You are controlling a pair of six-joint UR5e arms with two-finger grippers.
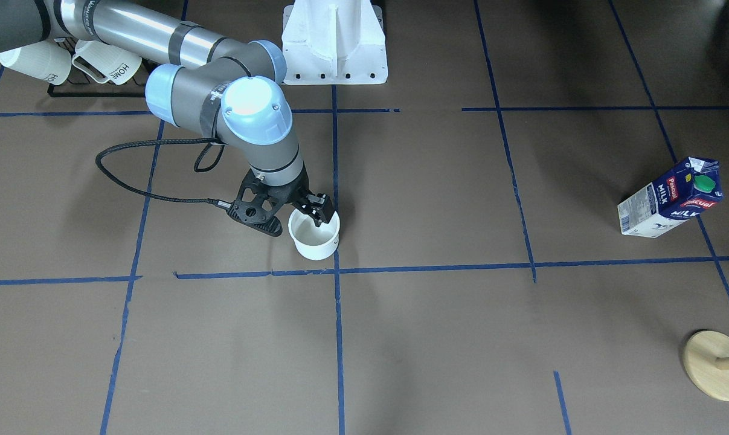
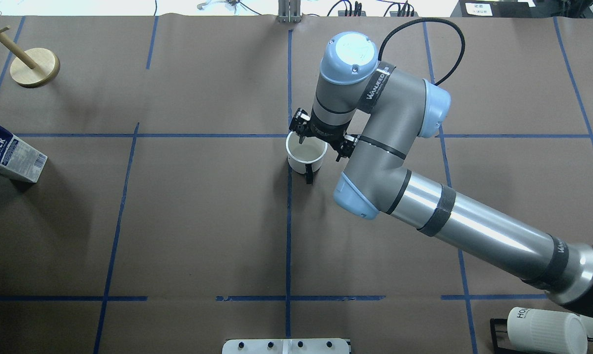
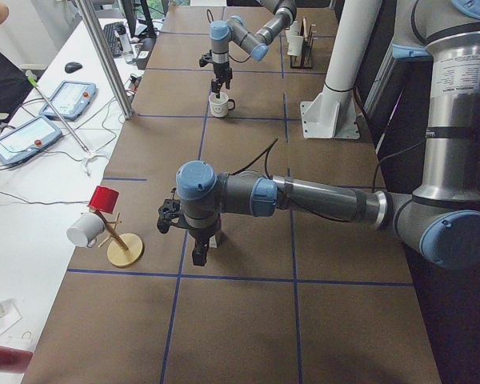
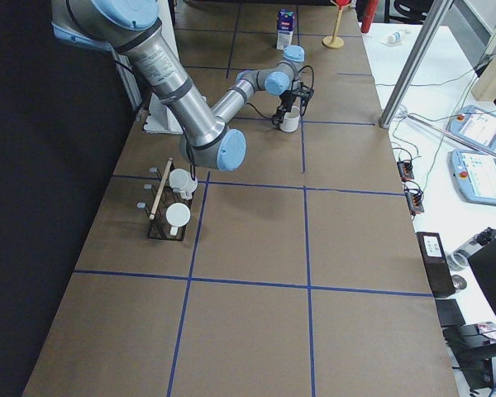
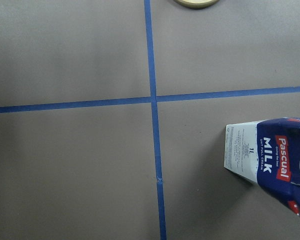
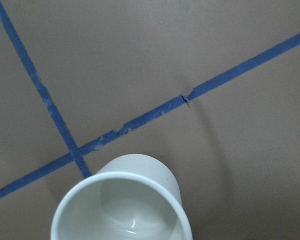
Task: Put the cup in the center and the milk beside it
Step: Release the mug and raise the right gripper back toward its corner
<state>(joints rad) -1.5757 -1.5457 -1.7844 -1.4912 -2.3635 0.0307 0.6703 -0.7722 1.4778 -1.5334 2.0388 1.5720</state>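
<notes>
The cup [image 1: 314, 238], a smooth white mug with a dark handle [image 2: 309, 176], sits just beside the center tape crossing [image 2: 289, 135], on the robot's near right side of it. My right gripper [image 1: 319, 216] comes down from above, with one finger inside the rim, and is open at the cup's wall. The right wrist view shows the open cup [image 6: 121, 205] and the crossing [image 6: 75, 152]. The milk [image 1: 672, 202] stands upright far off at the table's left end [image 2: 9, 152]. My left gripper [image 3: 198, 254] hovers near it; I cannot tell whether it is open or shut. The left wrist view shows the carton [image 5: 270, 160].
A black rack with ribbed "HOME" mugs [image 1: 104, 63] stands near the right arm's base [image 2: 542, 324]. A wooden mug tree [image 2: 35, 67] stands beyond the milk, with a red and a white cup hung on it [image 3: 104, 198]. The white pedestal [image 1: 334, 42] is at the robot's side.
</notes>
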